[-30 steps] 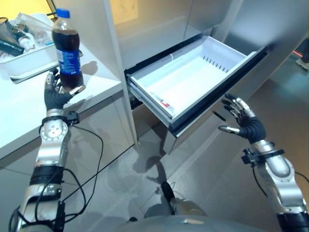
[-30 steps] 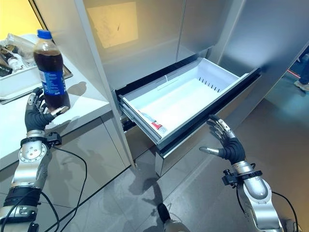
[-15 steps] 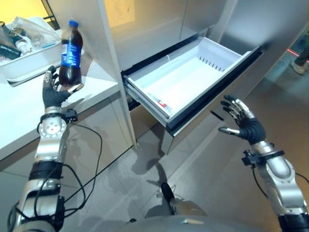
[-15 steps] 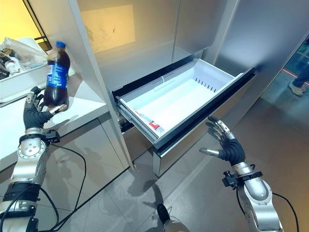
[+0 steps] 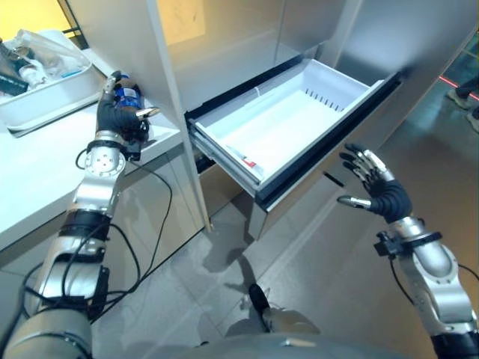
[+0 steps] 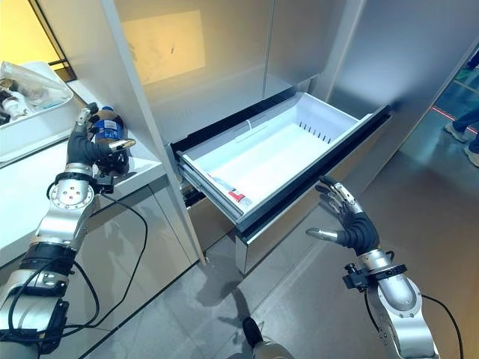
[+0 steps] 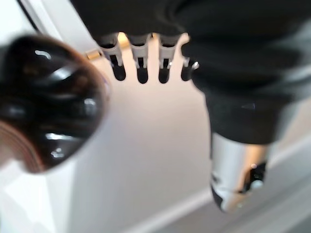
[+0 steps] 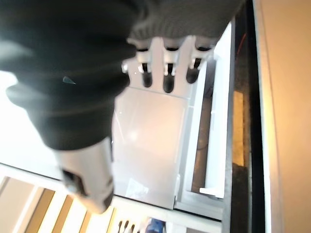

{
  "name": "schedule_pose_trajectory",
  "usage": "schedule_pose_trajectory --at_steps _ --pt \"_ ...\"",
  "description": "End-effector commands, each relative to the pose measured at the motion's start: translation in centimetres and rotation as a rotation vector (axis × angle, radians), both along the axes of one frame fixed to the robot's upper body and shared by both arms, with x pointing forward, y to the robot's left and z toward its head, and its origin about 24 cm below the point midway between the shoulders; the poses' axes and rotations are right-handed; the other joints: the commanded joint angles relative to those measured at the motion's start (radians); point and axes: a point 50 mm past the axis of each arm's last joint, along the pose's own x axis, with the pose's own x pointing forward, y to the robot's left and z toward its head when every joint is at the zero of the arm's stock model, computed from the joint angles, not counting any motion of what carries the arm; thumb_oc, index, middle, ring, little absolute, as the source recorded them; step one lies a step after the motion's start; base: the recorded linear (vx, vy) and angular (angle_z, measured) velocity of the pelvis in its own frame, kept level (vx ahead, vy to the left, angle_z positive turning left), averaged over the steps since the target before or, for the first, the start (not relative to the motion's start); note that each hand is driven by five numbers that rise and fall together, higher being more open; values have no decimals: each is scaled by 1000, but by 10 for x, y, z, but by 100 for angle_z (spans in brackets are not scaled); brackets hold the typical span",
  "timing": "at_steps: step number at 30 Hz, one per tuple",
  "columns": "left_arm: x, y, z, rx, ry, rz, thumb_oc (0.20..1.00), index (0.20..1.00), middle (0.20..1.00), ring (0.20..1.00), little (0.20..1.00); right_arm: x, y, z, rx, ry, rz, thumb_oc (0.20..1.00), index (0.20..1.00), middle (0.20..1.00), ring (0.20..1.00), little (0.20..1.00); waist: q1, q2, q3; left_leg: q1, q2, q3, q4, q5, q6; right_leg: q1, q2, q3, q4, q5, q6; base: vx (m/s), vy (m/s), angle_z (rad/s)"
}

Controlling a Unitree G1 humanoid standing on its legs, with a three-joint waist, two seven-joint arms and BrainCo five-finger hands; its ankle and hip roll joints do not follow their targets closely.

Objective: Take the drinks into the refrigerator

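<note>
L hand [image 6: 93, 153] had its fingers [image 5: 142, 113] spread beside the cola bottle [image 6: 108, 123], bottle lying on the counter [image 5: 45, 161]. Open fridge drawer [image 5: 288, 120] lay well off to those fingers' right; R hand [image 5: 374, 191], fingers spread & empty, was nearer it.

Head pair: looking down from above, slightly apart, both taking in the open drawer [image 5: 288, 123], the surface [image 5: 45, 161] at left, the floor [image 6: 224, 299] and both arms. Left wrist view: very close along the left robot hand [image 7: 233, 63], with the bottle [image 7: 46, 102] up against the lens. Right wrist view: close along the right robot hand [image 8: 73, 77], facing down into the same drawer.
</note>
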Motion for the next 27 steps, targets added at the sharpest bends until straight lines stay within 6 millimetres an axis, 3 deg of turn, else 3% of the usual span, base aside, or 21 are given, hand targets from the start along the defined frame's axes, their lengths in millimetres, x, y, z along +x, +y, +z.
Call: schedule_pose_trajectory --at_steps 1,9,17,23,24,27 --pt "4 10 34 60 -64 24 1000 1000 1000 1000 1000 -3 -3 19 3 -83 20 1000 1000 1000 1000 1000 -5 15 -43 -66 -19 -117 178 -95 63 85 -24 -59 48 -112 59 0 0 0" --pt "18 7 39 109 17 35 1000 1000 1000 1000 1000 -6 -2 17 -4 -70 18 1000 1000 1000 1000 1000 -7 28 -46 -58 -23 -136 152 -82 63 95 -27 -81 45 -115 57 2 -4 3" --pt "19 8 36 119 37 40 1000 1000 1000 1000 1000 -9 -6 17 -10 -76 -3 1000 1000 1000 1000 1000 -7 29 -51 -51 -27 -170 134 -71 62 110 -35 -118 43 -124 52 16 -17 11" --pt "11 20 28 63 35 44 1000 1000 1000 1000 1000 -7 -4 19 -26 -85 4 1000 1000 1000 1000 1000 -5 25 -50 -48 -25 -180 112 -51 56 115 -38 -138 38 -121 48 -7 -15 13" --pt "5 22 40 107 -13 47 1000 1000 1000 1000 1000 -5 -3 26 -33 -116 10 1000 1000 1000 1000 1000 -3 26 -34 -72 -20 -196 133 -57 56 97 -38 -152 57 -133 44 -101 -19 11" --pt "-6 36 45 253 -9 110 1000 1000 1000 1000 1000 -3 -5 23 -33 -103 4 1000 1000 1000 1000 1000 1 21 -45 -75 -21 -199 126 -47 51 97 -41 -160 53 -125 43 24 -19 9"
